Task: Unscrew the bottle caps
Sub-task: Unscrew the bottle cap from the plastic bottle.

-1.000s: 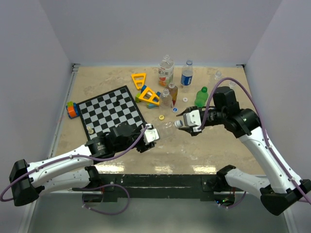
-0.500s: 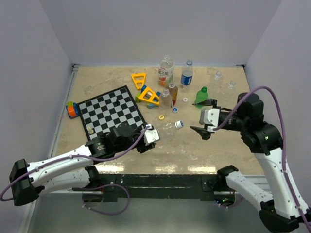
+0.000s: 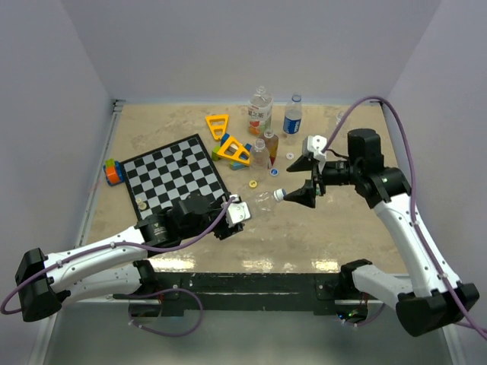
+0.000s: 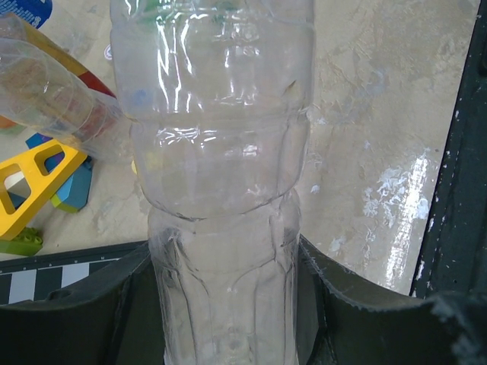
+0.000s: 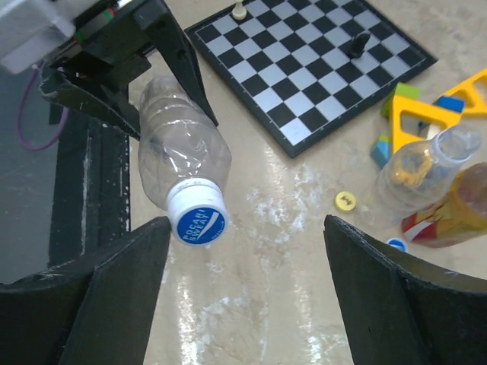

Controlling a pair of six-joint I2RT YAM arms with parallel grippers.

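Observation:
My left gripper is shut on the base of a clear unlabelled bottle, held lying with its neck toward the right. In the left wrist view the bottle fills the gap between the fingers. Its white cap with a blue top is on the neck. My right gripper stands open just right of the cap. In the right wrist view the cap sits close to the left finger, and nothing is gripped between the fingers of the right gripper.
A chessboard lies at the left with a toy block beside it. Yellow triangular frames and several standing bottles are behind. Loose caps lie nearby: yellow, blue, white.
My right gripper let go at the cap end, opened wide, swung away to the right, then came back open beside the cap. The left gripper and bottle stayed put.

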